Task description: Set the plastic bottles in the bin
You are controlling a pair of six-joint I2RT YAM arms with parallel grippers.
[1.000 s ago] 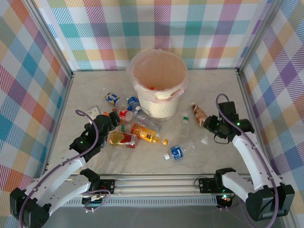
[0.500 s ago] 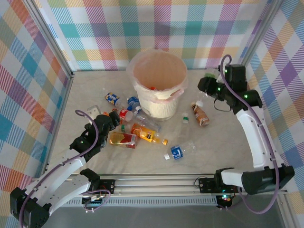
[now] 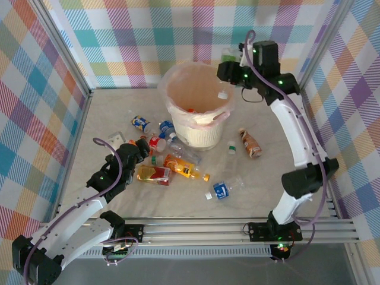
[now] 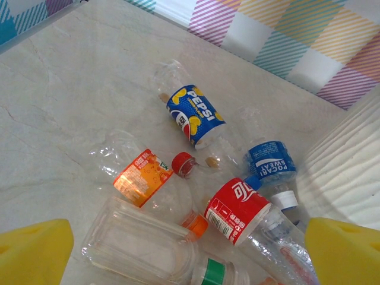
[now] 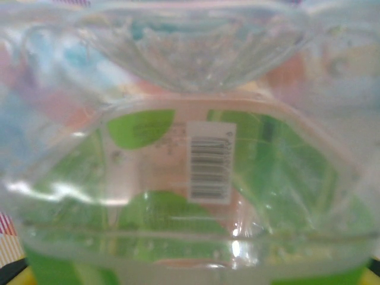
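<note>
Right gripper (image 3: 229, 66) raised at the rim of the bin (image 3: 202, 135).
It was pinched on a clear green-labelled bottle (image 5: 196, 178) above the bin's far right edge. The left gripper (image 3: 136, 148), its fingers spread, hung low over a cluster of plastic bottles (image 4: 193, 116) lying on the table (image 3: 267, 178) just left of the bin.

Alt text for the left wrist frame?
Crushed plastic bottles lie on a pale marbled table between the yellow fingertips of the open left tool: a Pepsi bottle, a Pocari Sweat bottle, a red-labelled bottle and an orange-labelled bottle. The bin, its white wall ribbed, stands at the right edge.
</note>
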